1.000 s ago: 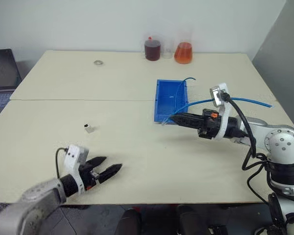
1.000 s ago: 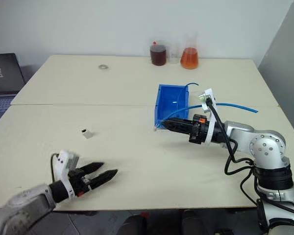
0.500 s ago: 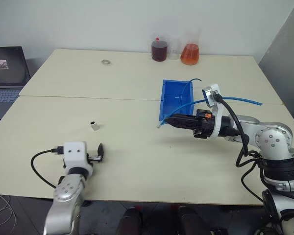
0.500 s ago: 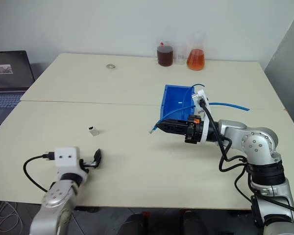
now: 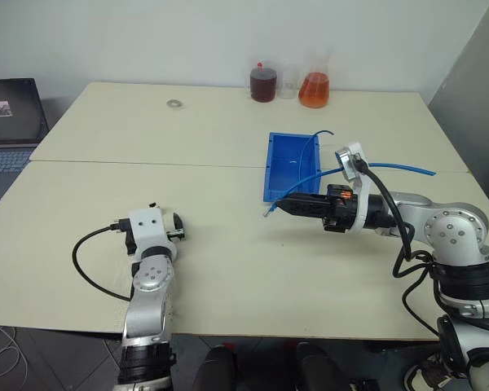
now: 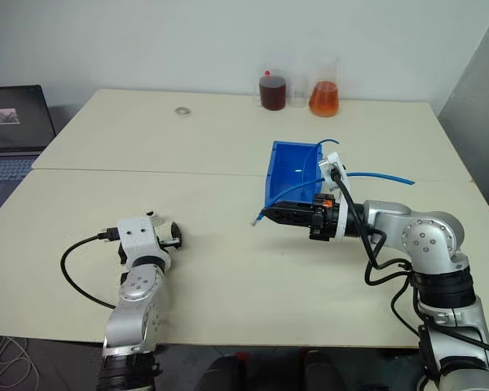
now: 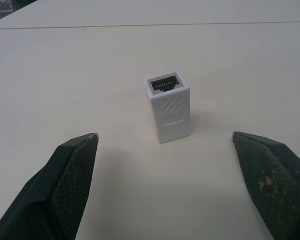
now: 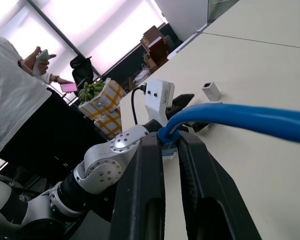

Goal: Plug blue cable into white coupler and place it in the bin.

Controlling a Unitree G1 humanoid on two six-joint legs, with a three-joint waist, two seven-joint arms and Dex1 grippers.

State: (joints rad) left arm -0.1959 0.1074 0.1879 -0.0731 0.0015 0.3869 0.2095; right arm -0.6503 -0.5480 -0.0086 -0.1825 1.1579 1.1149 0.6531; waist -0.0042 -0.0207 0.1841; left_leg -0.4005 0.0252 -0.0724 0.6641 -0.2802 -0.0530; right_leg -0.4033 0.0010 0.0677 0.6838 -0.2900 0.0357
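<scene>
Standing upright, white coupler (image 7: 167,108) between spread left hand (image 7: 165,185) fingers (untouched) | right hand (image 5: 284,204) pinching blue cable (image 8: 250,119)

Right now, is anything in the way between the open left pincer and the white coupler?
Nothing visible. The white coupler stands upright on bare table, its socket facing up, just ahead of the left pincer. Both fingers are spread wide on either side, with open tabletop between them and the coupler.
</scene>
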